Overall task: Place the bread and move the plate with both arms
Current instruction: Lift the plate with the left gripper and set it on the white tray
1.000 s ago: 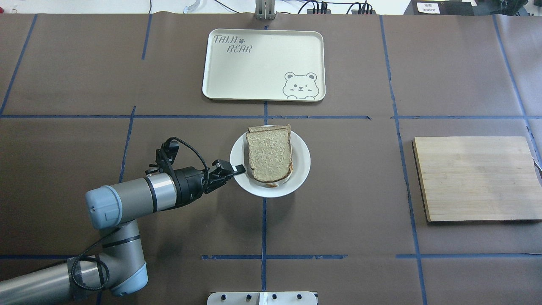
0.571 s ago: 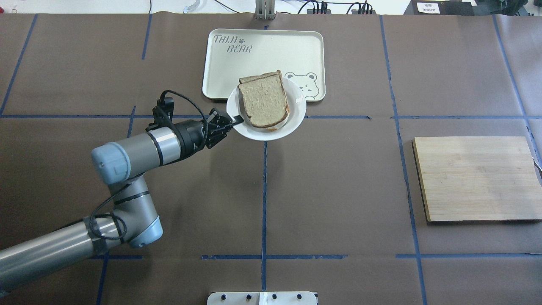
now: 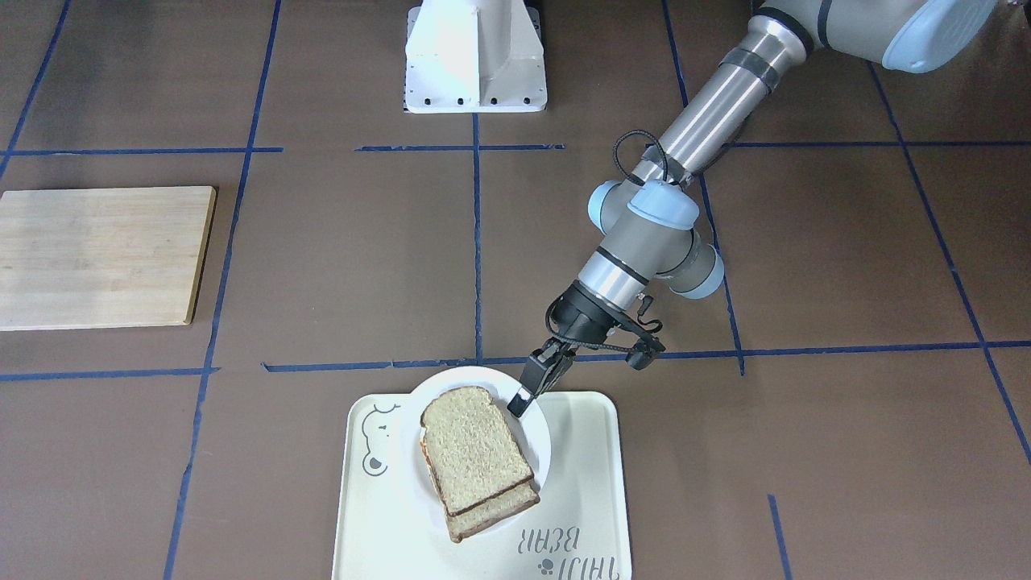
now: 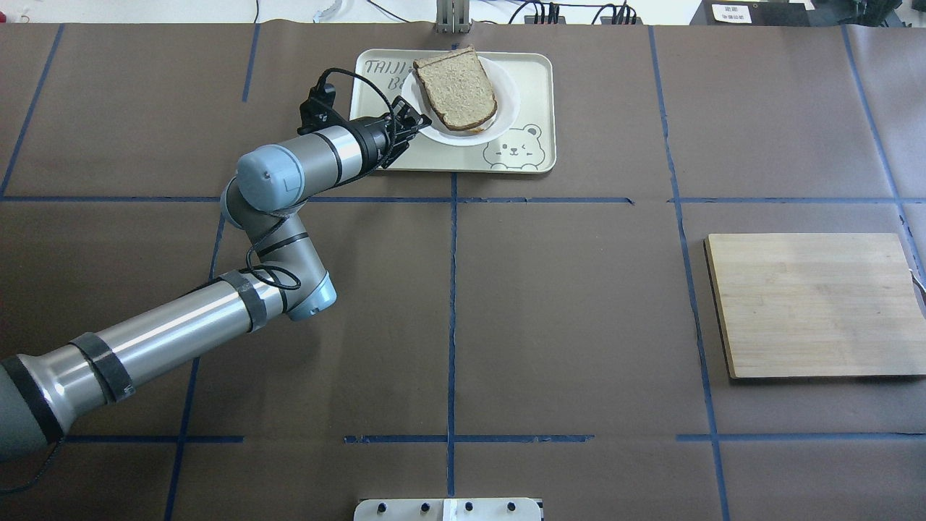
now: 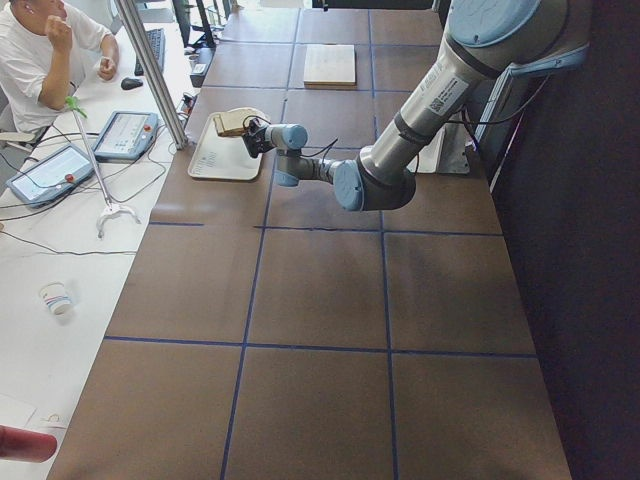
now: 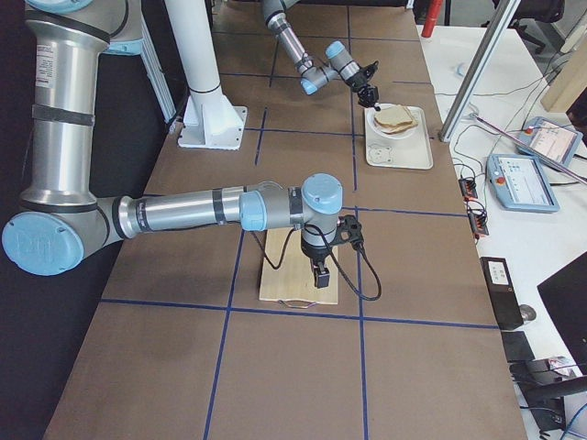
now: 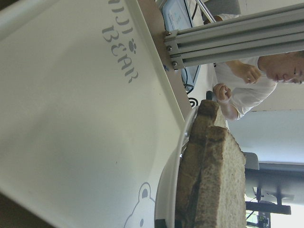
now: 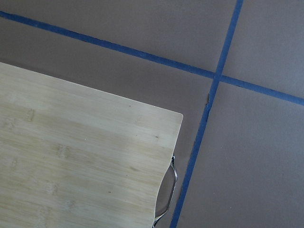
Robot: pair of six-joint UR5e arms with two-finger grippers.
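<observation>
My left gripper (image 4: pixel 409 124) is shut on the near-left rim of the small white plate (image 4: pixel 506 101) and holds it over the cream bear tray (image 4: pixel 532 79). The bread (image 4: pixel 456 85), a speckled wholemeal slice with a dark crust, lies on the plate on top of a second slice. In the front-facing view the left gripper (image 3: pixel 522 393) pinches the plate (image 3: pixel 536 439), and the bread (image 3: pixel 471 447) overhangs its rim. The left wrist view shows the plate's rim (image 7: pixel 167 190) just above the tray (image 7: pixel 71 118). My right gripper (image 6: pixel 319 273) hangs over the wooden cutting board; I cannot tell whether it is open or shut.
The wooden cutting board (image 4: pixel 814 304) lies at the right side of the table, and its corner and metal handle fill the right wrist view (image 8: pixel 71 161). A metal post (image 4: pixel 452 18) stands just behind the tray. An operator (image 5: pixel 40 50) sits beyond the table's far edge.
My left arm has carried the plate with the bread from the table's centre away from me, to over the bear tray. The grip on the rim has held.
</observation>
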